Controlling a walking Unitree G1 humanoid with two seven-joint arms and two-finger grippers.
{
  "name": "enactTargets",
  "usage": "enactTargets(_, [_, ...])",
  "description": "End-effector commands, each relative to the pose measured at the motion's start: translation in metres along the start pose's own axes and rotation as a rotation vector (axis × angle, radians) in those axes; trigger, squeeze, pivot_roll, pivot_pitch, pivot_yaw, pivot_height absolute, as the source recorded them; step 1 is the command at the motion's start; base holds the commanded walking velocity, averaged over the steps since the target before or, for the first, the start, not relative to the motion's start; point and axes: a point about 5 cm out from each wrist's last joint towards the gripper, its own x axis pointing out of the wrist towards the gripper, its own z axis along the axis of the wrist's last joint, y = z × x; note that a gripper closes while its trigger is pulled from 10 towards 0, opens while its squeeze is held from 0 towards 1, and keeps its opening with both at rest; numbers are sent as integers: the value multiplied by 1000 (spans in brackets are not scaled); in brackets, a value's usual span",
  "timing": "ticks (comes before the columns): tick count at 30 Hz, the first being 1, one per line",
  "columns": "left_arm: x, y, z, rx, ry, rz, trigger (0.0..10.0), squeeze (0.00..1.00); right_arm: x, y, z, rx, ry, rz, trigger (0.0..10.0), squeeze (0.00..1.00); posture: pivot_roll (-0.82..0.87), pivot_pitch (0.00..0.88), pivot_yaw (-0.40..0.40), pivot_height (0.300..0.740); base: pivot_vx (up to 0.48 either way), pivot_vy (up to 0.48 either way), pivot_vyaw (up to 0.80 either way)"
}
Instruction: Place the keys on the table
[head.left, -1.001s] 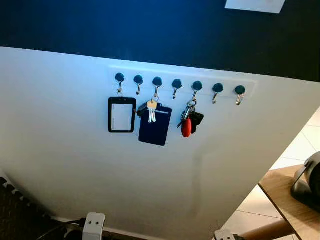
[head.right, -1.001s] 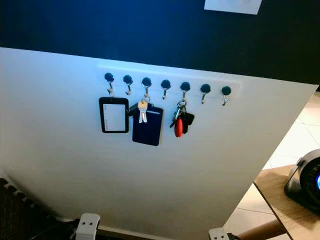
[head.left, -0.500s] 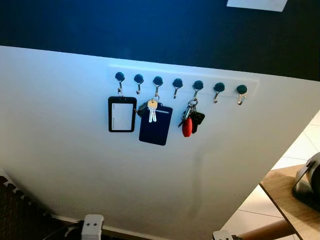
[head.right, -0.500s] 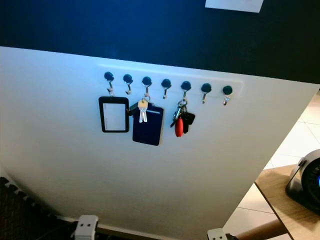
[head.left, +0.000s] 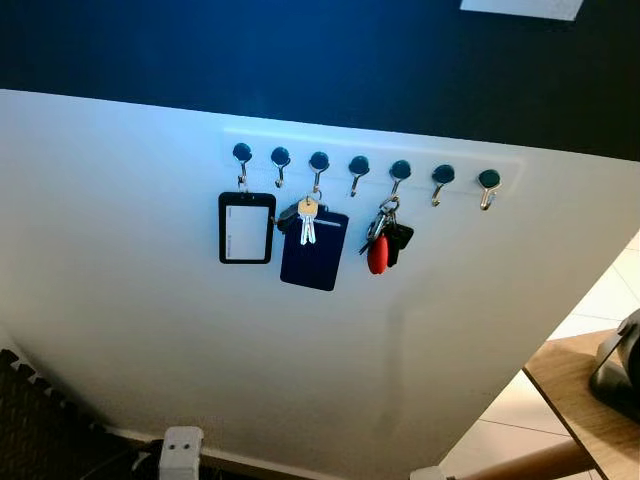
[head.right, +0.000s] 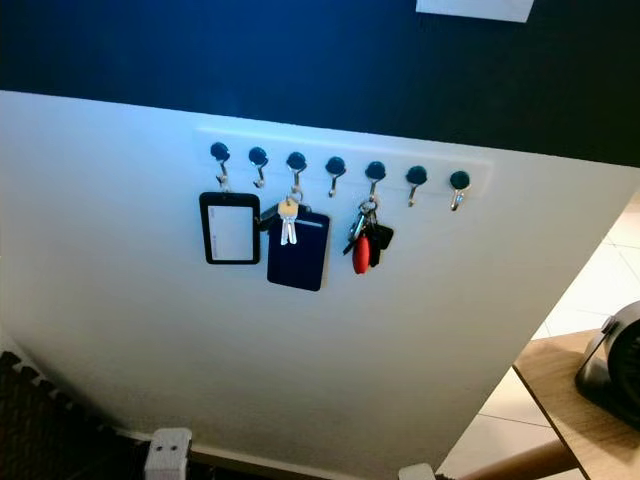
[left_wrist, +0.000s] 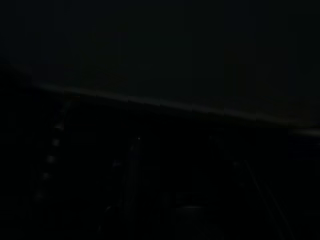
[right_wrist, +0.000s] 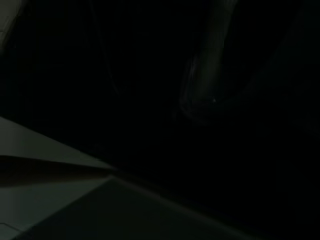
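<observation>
Approach step — keys (head.left: 383, 235) hang on a hook, desk (head.left: 585, 395) off right; pincer state cannot be told; next, reach up.

Your robot's body at the frame's near edge

You see two pale grey, blocky arm parts: the left arm piece (head.left: 181, 449) with two small dark screw holes, the right arm piece (head.right: 414, 472) barely showing.

White wall panel (head.left: 150, 330) below a dark blue upper wall (head.left: 300, 50); pale floor tiles (head.left: 600, 300) at right; dark floor mat (head.left: 40, 430) at near left.
</observation>
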Motion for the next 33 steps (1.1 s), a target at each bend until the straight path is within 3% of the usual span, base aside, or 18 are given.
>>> enactTargets(1, [-2, 0, -3, -54, 3, -24, 10000, 471, -1, -10, -1, 51, 7, -8, 10000, 0, 13, 71, -51, 740, 0, 0, 0])
enactTargets(3, [-3, -5, -2, -129, -32, -103, 7725, 1000, -1, -10, 4, 95, -27, 55, 10000, 55, 13, 71, -51, 740, 0, 0, 0])
enactTargets(4, [-4, -9, -2, -128, -40, -141, 0, 1000, -1, -10, 5, 93, -37, 83, 0, 1000, 13, 71, -51, 740, 0, 0, 0])
enactTargets(6, [-4, -12, -4, -9, -18, -156, 0, 1000, 0, -12, 7, 5, -32, 77, 0, 1000, 14, 71, -52, 740, 0, 0, 0])
enactTargets(7, [-4, -8, -5, 41, 0, -88, 10000, 769, 0, -19, 7, -12, -16, 21, 0, 1000, 14, 73, -51, 740, 0, 0, 0])
enactTargets(11, [-3, -1, -7, 13, 21, -13, 10000, 0, 0, -28, 6, -24, 12, -47, 10000, 0, 13, 73, -53, 740, 0, 0, 0])
enactTargets(12, [-4, -5, -5, -28, -3, -76, 0, 1000, 0, -26, 6, 13, 0, -13, 10000, 0, 15, 74, -53, 740, 0, 0, 0])
enactTargets(13, [-4, -8, -4, -3, -15, -119, 0, 1000, 0, -22, 7, 33, -18, 12, 0, 1000, 17, 73, -53, 740, 0, 0, 0])
enactTargets(15, [-4, -4, -6, 94, 7, -57, 0, 1000, -1, -20, 5, -25, -17, 1, 0, 1000, 14, 74, -52, 740, 0, 0, 0])
enactTargets(16, [-4, -2, -9, 85, 33, -28, 9412, 0, -1, -21, 4, -30, -4, -33, 588, 1000, 15, 73, -52, 740, 0, 0, 0])
enactTargets(17, [-4, -1, -10, 59, 44, -38, 10000, 0, 0, -20, 3, -20, 11, -57, 10000, 0, 14, 73, -51, 740, 0, 0, 0])
enactTargets(20, [-5, -7, -7, -2, -6, -132, 0, 1000, 1, -10, 6, 4, -8, -6, 7843, 114, 12, 73, -50, 740, 0, 0, 0])
enactTargets(21, [-5, -8, -7, -2, -1, -152, 0, 1000, 2, -7, 9, 19, -22, 19, 0, 1000, 12, 73, -50, 740, 0, 0, 0])
enactTargets(26, [-5, 1, -13, 101, 59, -8, 10000, 314, 3, -13, 12, -5, 7, -59, 0, 1000, 13, 69, -50, 740, 0, 0, 0])
enactTargets(27, [-5, 1, -14, 69, 63, -30, 10000, 0, 3, -14, 12, -3, 17, -60, 10000, 0, 13, 68, -50, 740, 0, 0, 0])
enactTargets(29, [-5, -2, -13, 45, 54, -61, 10000, 0, 4, -14, 12, -17, 14, -44, 10000, 0, 13, 66, -51, 740, 0, 0, 0])
enactTargets(30, [-6, -6, -12, 33, 38, -129, 0, 1000, 3, -12, 14, 6, -11, -2, 2314, 976, 13, 66, -51, 740, 0, 0, 0])
enactTargets(33, [-5, -2, -12, 99, 45, -72, 0, 1000, 3, -14, 13, -12, -8, -13, 0, 1000, 14, 64, -52, 740, 0, 0, 0])
